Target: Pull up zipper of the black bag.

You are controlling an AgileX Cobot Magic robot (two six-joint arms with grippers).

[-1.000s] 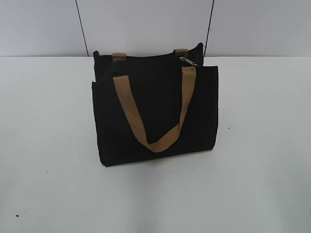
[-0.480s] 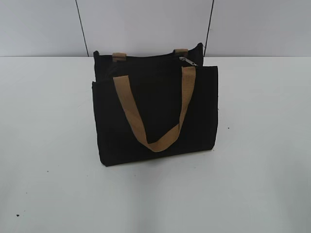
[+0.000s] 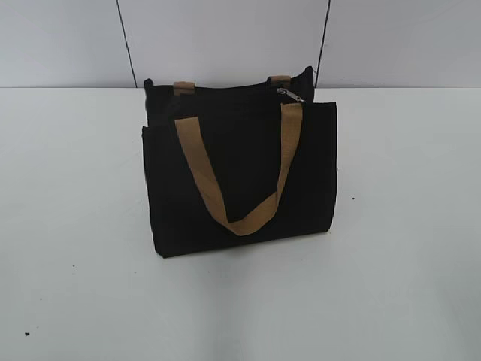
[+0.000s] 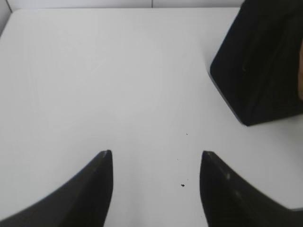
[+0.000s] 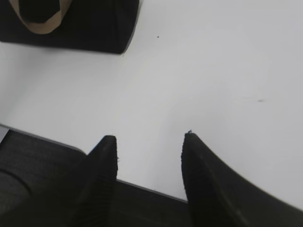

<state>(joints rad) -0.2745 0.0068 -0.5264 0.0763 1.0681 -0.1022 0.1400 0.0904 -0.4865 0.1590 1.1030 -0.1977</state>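
Note:
The black bag (image 3: 240,177) stands upright in the middle of the white table, its tan strap hanging in a loop down the front. The small silver zipper (image 3: 290,95) sits at the top right end of the zip line. Neither gripper shows in the exterior view. In the left wrist view my left gripper (image 4: 156,153) is open and empty above bare table, with a corner of the black bag (image 4: 258,66) at the upper right. In the right wrist view my right gripper (image 5: 150,137) is open and empty over the table's near edge, with the black bag (image 5: 94,23) at the upper left.
The white table (image 3: 406,248) spreads around the bag on all sides. A pale wall with two dark vertical seams (image 3: 126,45) stands behind it. A dark surface (image 5: 47,165) lies below the table's front edge in the right wrist view.

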